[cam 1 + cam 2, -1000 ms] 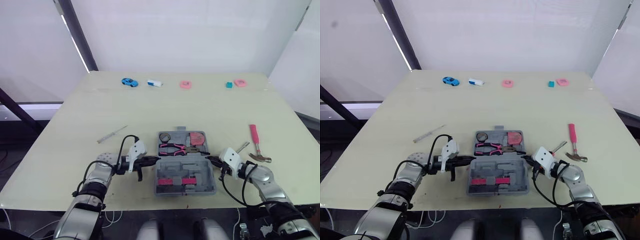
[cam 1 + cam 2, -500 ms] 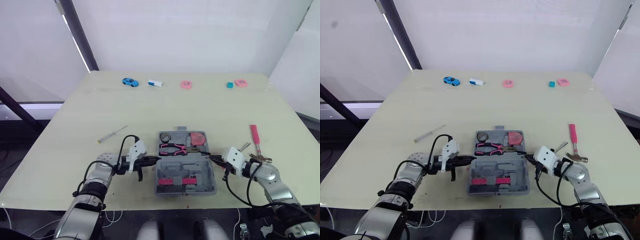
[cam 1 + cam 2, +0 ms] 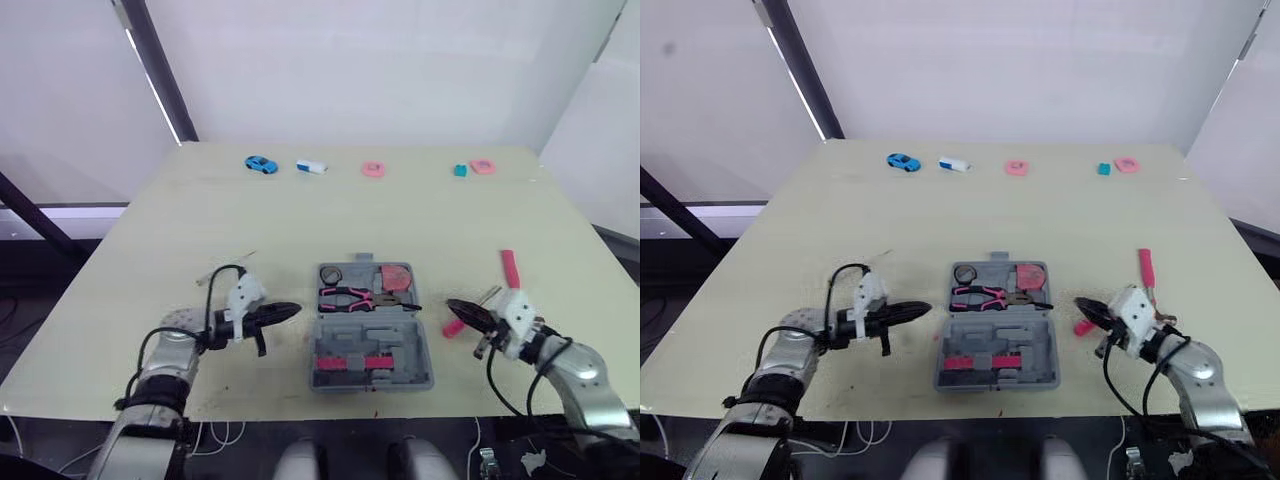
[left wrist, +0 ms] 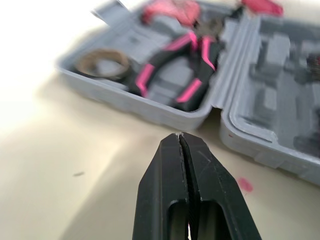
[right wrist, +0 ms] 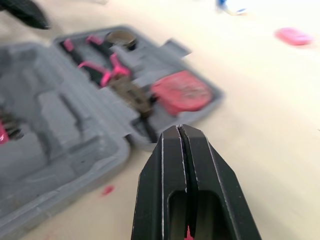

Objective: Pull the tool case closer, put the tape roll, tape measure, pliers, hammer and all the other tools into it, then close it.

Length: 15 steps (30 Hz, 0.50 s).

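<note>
Beside the tool case [image 3: 372, 330], left gripper [image 3: 292, 310] and right gripper [image 3: 450, 304], seemingly pinched empty, have withdrawn.

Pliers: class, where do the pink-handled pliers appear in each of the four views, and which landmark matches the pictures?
Left eye view: pliers in the far half of the open tool case, near centre.
Right eye view: pliers in the same compartment, near centre.
Left wrist view: pliers in the case beyond the shut left tool.
Right wrist view: pliers in the case beyond the shut right tool.
Shared landmark: the tape roll by the pink handles.
</note>
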### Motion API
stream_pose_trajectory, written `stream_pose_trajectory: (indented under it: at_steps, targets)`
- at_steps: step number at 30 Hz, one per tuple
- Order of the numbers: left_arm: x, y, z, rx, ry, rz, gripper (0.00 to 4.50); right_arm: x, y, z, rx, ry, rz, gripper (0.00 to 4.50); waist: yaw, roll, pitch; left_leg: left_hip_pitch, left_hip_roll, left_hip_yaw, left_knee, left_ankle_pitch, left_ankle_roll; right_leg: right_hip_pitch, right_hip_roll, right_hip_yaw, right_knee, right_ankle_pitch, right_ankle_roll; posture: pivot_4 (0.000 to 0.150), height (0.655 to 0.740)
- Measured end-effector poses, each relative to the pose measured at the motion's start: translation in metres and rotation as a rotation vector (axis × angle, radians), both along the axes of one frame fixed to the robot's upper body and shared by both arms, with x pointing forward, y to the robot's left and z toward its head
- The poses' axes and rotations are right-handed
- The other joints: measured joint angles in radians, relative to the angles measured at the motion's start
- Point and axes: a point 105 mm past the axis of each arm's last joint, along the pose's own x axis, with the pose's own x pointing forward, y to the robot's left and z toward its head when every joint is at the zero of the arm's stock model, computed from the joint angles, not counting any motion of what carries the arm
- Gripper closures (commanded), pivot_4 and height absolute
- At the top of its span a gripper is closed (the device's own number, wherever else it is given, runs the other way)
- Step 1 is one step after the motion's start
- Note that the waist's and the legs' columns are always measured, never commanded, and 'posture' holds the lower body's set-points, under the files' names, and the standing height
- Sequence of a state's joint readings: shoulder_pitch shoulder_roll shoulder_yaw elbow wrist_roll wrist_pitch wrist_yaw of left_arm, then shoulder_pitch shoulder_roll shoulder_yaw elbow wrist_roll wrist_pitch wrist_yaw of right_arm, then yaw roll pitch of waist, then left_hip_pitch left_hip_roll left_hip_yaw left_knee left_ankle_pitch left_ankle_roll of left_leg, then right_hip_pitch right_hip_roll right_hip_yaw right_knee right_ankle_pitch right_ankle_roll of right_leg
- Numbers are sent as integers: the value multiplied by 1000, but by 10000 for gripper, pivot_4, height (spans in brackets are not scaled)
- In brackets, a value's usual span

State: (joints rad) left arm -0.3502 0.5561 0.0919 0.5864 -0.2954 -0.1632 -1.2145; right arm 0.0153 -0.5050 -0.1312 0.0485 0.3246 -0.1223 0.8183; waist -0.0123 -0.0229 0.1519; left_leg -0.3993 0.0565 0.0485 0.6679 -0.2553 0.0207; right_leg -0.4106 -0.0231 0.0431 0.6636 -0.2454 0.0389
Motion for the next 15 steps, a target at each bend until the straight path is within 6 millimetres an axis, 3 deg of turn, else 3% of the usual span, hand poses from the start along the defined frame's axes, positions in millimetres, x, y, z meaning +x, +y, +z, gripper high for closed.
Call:
stream_pose_trajectory:
  at_steps: [3, 6, 7, 9, 11, 15]
  targets:
    - [-9, 19, 10, -79, -15, 129, 44117, -15, -28, -3, 29, 21, -103, 44795, 0, 0, 0, 1, 0, 0, -1, 0, 0, 0, -1, 0, 0, 0, 0, 1500, 7400]
    - [-25, 45, 4, -86, 26, 251, 44117, -35, -58, -11, 33, 68, -203, 44795, -1, 0, 0, 1, 0, 0, -2, 0, 0, 0, -2, 0, -1, 0, 0, 1500, 7400]
    - [-34, 59, 2, -99, 43, 329, 42016, -47, -72, -13, 47, 84, -255, 45000, -2, 0, 0, 2, 0, 0, -2, 0, 0, 0, -2, 0, 0, -1, -1, 1500, 7400]
    - [-46, 77, 2, -104, 42, 413, 36800, -61, -82, -11, 59, 91, -298, 45000, -2, 0, 0, 3, 1, 0, -2, 0, 0, 0, -3, 0, 0, -3, -3, 1500, 7400]
    - [-58, 97, 0, -90, 56, 499, 26646, -73, -91, -10, 73, 100, -344, 39580, -1, 0, 0, 4, 1, 0, -2, 0, 0, 0, -4, 0, 0, -5, 0, 1500, 7400]
    - [-78, 120, -6, -75, 82, 596, 7335, -91, -99, -14, 113, 115, -405, 21758, -1, 0, 0, 4, 2, -1, -2, 0, 0, 0, -7, 1, 0, -5, 1, 1500, 7400]
